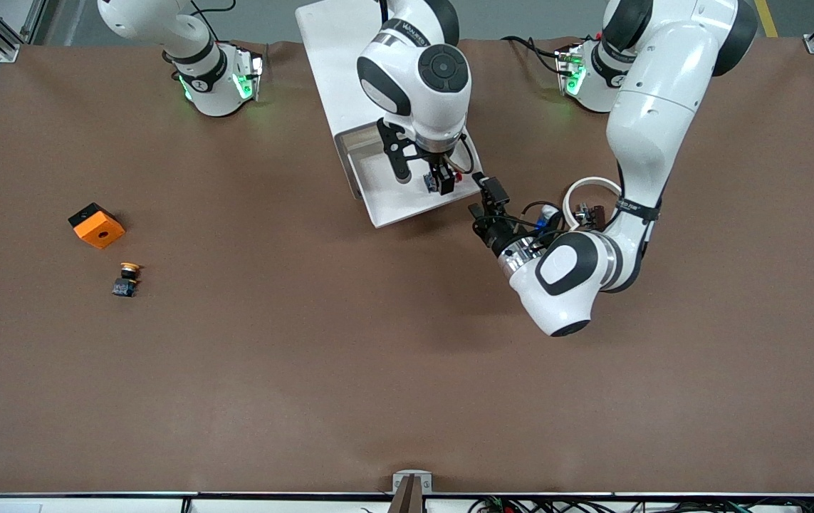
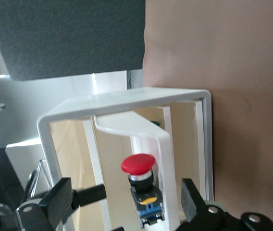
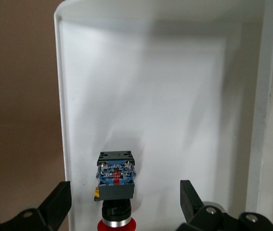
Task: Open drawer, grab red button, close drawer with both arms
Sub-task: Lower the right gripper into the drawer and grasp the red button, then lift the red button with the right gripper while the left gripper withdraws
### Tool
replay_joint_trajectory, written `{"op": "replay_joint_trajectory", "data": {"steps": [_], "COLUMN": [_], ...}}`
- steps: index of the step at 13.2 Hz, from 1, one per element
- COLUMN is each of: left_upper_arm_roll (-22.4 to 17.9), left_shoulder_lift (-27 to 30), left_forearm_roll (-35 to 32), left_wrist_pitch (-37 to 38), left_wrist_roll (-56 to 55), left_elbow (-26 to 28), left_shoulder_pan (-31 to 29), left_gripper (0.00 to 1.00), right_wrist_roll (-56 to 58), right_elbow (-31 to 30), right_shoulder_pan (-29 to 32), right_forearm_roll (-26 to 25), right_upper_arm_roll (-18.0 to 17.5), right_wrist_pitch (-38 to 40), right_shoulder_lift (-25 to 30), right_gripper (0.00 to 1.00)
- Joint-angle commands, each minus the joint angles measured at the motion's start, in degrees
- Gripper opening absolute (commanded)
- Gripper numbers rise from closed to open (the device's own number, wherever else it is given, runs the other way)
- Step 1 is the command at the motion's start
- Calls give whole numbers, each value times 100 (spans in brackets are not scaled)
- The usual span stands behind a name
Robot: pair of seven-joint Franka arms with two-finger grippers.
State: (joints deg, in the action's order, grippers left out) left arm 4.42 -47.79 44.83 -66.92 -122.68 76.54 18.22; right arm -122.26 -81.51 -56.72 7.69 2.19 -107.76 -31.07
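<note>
The drawer (image 1: 392, 203) is pulled out of the white cabinet (image 1: 335, 57) toward the front camera. The button (image 1: 458, 176) with the red cap lies on its side in the drawer. My right gripper (image 1: 441, 184) hangs down into the drawer, open, with its fingers on either side of the button (image 3: 115, 185) and not touching it. My left gripper (image 1: 483, 199) is open and empty in front of the drawer, at the corner toward the left arm's end. In the left wrist view the drawer's side wall, the cabinet's opening and the button (image 2: 141, 180) show ahead of the left gripper (image 2: 124, 199).
An orange cube with a hole (image 1: 97, 226) and a yellow-capped button (image 1: 126, 278) lie on the brown table toward the right arm's end, nearer the front camera. A white cable loop (image 1: 592, 189) hangs by the left arm's wrist.
</note>
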Motion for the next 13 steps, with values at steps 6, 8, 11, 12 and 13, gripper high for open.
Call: {"op": "replay_joint_trajectory", "data": {"steps": [6, 8, 11, 12, 13], "left_upper_arm_roll": [50, 41, 41, 41, 41], "left_shoulder_lift": [682, 771, 963, 1086, 1192], "left_forearm_roll": [-1667, -2265, -3397, -3706, -4005], "left_wrist_pitch": [126, 126, -74, -311, -592], "left_wrist_roll": [1621, 2386, 4236, 4923, 5443], "left_elbow": [369, 450, 598, 791, 958], "left_shoulder_pan": [-196, -179, -310, -398, -512], "left_gripper": [100, 100, 100, 100, 100], "right_wrist_roll": [-141, -132, -97, -97, -79], "right_elbow": [153, 153, 153, 144, 144], "right_shoulder_pan": [3, 12, 39, 39, 39], "right_forearm_roll": [-21, -21, -30, -30, -22], "right_upper_arm_roll": [62, 62, 62, 62, 62], "right_wrist_pitch": [-34, -87, -227, -297, -333], "right_shoulder_lift": [-118, -153, -215, -224, -293], "right_gripper": [100, 100, 100, 100, 100]}}
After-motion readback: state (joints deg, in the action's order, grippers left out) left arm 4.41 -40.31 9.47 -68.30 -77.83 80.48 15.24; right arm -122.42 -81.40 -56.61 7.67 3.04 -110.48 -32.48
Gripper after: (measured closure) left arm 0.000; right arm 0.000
